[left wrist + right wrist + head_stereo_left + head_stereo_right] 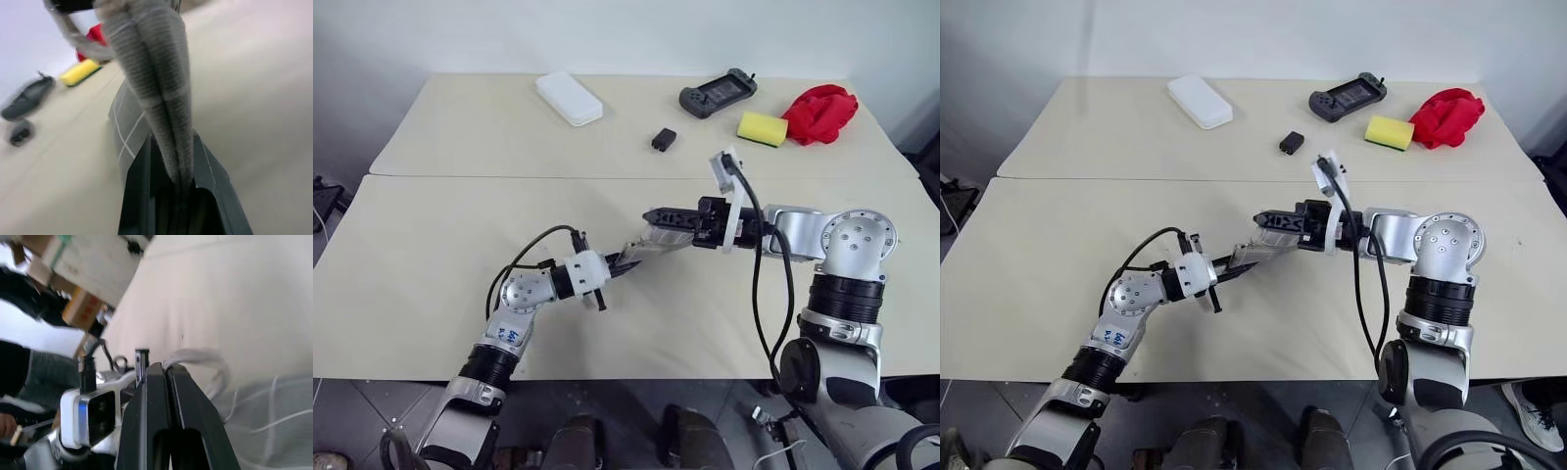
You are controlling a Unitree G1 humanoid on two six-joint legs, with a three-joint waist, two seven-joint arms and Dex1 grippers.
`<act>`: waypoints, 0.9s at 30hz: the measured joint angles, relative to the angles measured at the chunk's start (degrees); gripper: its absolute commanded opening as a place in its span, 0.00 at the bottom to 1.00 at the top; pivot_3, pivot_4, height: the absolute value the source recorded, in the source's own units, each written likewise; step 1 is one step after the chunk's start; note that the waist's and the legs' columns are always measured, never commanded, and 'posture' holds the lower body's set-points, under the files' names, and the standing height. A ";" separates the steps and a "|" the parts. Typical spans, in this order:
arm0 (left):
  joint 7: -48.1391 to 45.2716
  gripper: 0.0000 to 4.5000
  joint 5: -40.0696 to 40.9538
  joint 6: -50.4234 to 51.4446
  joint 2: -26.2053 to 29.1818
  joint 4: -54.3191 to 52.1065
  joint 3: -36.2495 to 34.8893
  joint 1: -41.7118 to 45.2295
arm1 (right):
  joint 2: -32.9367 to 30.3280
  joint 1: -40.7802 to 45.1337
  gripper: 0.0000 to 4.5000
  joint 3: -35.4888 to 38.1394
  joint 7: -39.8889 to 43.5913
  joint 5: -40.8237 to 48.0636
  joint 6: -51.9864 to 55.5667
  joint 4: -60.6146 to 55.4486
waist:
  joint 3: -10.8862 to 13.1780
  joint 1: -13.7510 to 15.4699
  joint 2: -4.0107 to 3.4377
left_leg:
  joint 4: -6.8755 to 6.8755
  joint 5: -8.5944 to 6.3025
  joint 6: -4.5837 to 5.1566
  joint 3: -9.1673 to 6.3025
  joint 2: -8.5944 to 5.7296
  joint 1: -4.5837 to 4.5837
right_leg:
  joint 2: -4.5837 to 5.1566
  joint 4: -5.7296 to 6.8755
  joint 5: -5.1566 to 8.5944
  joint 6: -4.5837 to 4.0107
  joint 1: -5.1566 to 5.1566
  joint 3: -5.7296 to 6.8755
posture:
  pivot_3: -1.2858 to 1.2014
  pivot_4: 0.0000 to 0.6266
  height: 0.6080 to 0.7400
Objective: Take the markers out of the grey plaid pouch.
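Grey plaid fabric pouch [644, 247] hangs above the beige worktop [431, 255], bunched up between both hands, left hand [619, 264] clamped on its lower end, right hand [654, 217] pinched shut at its upper edge.

Both arms are built of silver-grey metal segments joined by black ribbed collars. The right arm [837, 245] carries a round silver joint housing dotted with small dark screws — a thick black cable loops down from a white bracket at its wrist. The left arm [509, 323] bears a blue-printed label, a white wrist block and a thinner black cable. The fingers are black.
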State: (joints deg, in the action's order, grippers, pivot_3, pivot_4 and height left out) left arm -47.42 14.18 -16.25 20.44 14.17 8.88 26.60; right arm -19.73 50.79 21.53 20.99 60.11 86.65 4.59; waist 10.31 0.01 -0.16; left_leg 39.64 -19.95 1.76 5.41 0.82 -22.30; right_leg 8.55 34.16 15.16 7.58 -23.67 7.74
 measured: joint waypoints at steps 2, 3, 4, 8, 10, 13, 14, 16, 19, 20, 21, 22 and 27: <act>-3.05 0.00 6.36 8.01 2.01 -3.92 -2.15 -0.89 | -3.55 0.00 0.01 1.62 2.01 0.52 -0.77 0.15 | 0.00 -0.22 0.00 | -0.01 0.00 0.00 0.01 -0.04 0.01 | -0.02 -0.01 0.00 0.00 0.00 0.00 | 0.52 0.24 1.00; -4.10 0.00 7.82 9.90 3.12 -4.89 -2.99 -1.27 | -5.00 0.00 0.01 2.00 2.69 0.60 -1.18 0.22 | 0.00 -0.29 0.00 | -0.03 0.00 0.00 0.03 -0.05 0.04 | -0.04 -0.02 0.00 0.00 0.00 -0.01 | 0.52 0.24 1.00; -5.09 0.00 9.10 11.68 3.96 -5.51 -4.03 -1.73 | -6.35 0.00 0.01 2.34 3.36 0.52 -1.99 0.49 | 0.00 -0.29 0.00 | -0.03 0.00 0.00 0.06 -0.06 0.04 | -0.05 -0.02 0.00 0.00 0.00 -0.02 | 0.52 0.24 1.00; -7.72 0.00 13.16 17.88 5.30 -7.36 -6.18 -3.45 | -11.75 -0.28 0.01 2.25 5.79 -2.26 -6.52 3.65 | 0.00 -0.29 0.00 | -0.02 0.00 0.00 0.13 -0.06 0.05 | -0.06 -0.02 0.00 0.00 0.00 -0.07 | 0.52 0.24 1.00; -8.57 0.00 14.16 19.67 5.66 -8.19 -6.81 -4.01 | -14.70 -0.54 0.01 1.39 7.83 -4.61 -9.34 6.01 | 0.00 -0.09 0.00 | -0.01 0.00 0.00 0.12 -0.08 0.04 | -0.06 -0.03 0.00 0.00 0.00 -0.08 | 0.52 0.24 1.00; -9.42 0.00 14.43 20.19 5.85 -8.65 -7.92 -4.34 | -18.42 -1.51 0.01 0.48 11.27 -7.76 -13.55 9.39 | 0.00 0.01 0.00 | -0.01 0.00 0.00 0.13 -0.09 0.04 | -0.06 -0.05 0.00 0.01 0.01 -0.08 | 0.52 0.24 1.00; -9.70 0.00 14.45 20.43 5.86 -8.66 -8.06 -4.33 | -19.61 -2.22 0.01 -0.44 12.62 -8.74 -14.78 10.08 | 0.00 -0.01 0.00 | -0.01 0.00 0.00 0.13 -0.09 0.04 | -0.06 -0.05 0.00 0.01 0.02 -0.08 | 0.52 0.24 1.00; -10.00 0.00 14.47 21.05 5.86 -8.64 -8.20 -4.29 | -21.80 -3.93 0.01 -1.90 15.77 -10.88 -16.97 12.15 | 0.00 -0.07 0.00 | -0.01 0.00 0.00 0.15 -0.09 0.04 | -0.06 -0.06 0.00 0.01 0.01 -0.08 | 0.52 0.24 1.00; -11.64 0.00 14.67 22.77 6.00 -8.64 -8.22 -3.71 | -22.89 -5.56 0.01 -3.57 20.76 -12.31 -19.67 13.59 | 0.00 -0.10 0.00 | -0.01 0.00 -0.01 0.17 -0.07 0.05 | -0.07 -0.05 0.00 0.02 0.01 -0.08 | 0.52 0.24 1.00; -12.21 0.00 14.82 23.49 6.22 -8.64 -8.22 -3.64 | -22.92 -5.84 0.01 -3.60 22.08 -12.45 -20.56 13.58 | 0.00 -0.10 0.00 | -0.01 0.00 -0.01 0.17 -0.07 0.06 | -0.08 -0.05 0.00 0.02 0.01 -0.08 | 0.52 0.24 1.00; -12.70 0.00 14.86 23.89 6.44 -8.65 -8.22 -3.62 | -23.05 -6.08 0.01 -3.59 23.22 -12.42 -21.14 13.54 | 0.00 -0.11 0.00 | -0.01 0.00 -0.01 0.17 -0.06 0.06 | -0.08 -0.06 0.00 0.02 0.01 -0.08 | 0.52 0.24 1.00; -13.01 0.00 14.87 24.10 6.48 -8.65 -8.22 -3.59 | -23.15 -6.14 0.01 -3.53 24.00 -12.38 -21.49 13.52 | 0.00 -0.11 0.00 | -0.01 0.00 -0.01 0.17 -0.06 0.06 | -0.08 -0.06 0.00 0.02 0.01 -0.08 | 0.52 0.24 1.00; -13.73 0.00 14.10 23.97 5.80 -6.55 -8.22 -1.61 | -26.35 -8.86 0.28 -2.66 30.75 -10.54 -22.00 9.12 | 0.00 0.63 0.00 | 0.07 0.00 -0.01 0.09 -0.06 0.04 | -0.09 -0.08 0.00 0.02 0.06 -0.03 | 0.52 0.24 1.00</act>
State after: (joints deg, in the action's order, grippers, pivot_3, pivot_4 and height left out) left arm -61.16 28.28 7.72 26.24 7.63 0.66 24.99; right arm -46.08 41.93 18.88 51.74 49.56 64.65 13.71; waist 10.31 0.63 -0.15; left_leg 39.72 -19.95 1.75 5.50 0.76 -22.26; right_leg 8.46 34.08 15.16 7.60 -23.61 7.72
